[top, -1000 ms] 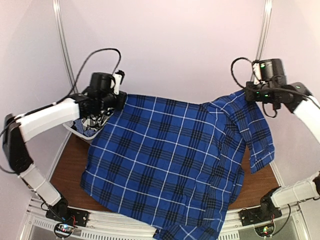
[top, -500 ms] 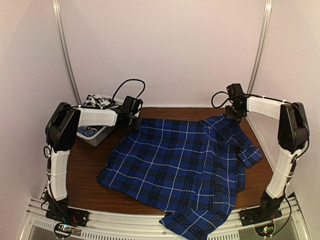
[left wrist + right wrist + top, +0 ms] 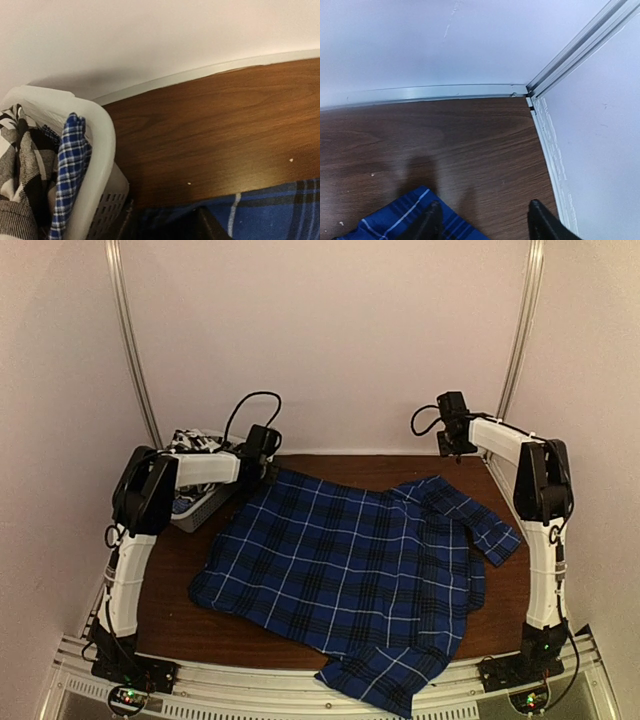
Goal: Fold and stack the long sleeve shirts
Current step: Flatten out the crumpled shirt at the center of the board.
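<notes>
Blue plaid shirt (image 3: 340, 565) spread flat, frame centre. Left gripper (image 3: 165, 222) parted over shirt corner; right gripper (image 3: 485, 222) parted, empty.

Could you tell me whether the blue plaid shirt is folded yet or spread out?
Spread out: the blue plaid shirt lies opened across the table, not folded.

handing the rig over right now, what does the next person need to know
Left hand: open, at the far-left corner of the blue shirt, beside the basket.
Right hand: open, by its far-right corner.
The blue shirt lies spread on the table, unfolded, near end over the front edge.
Black-and-white shirt sits in the basket.
Left: every fold, then stacking.
</notes>
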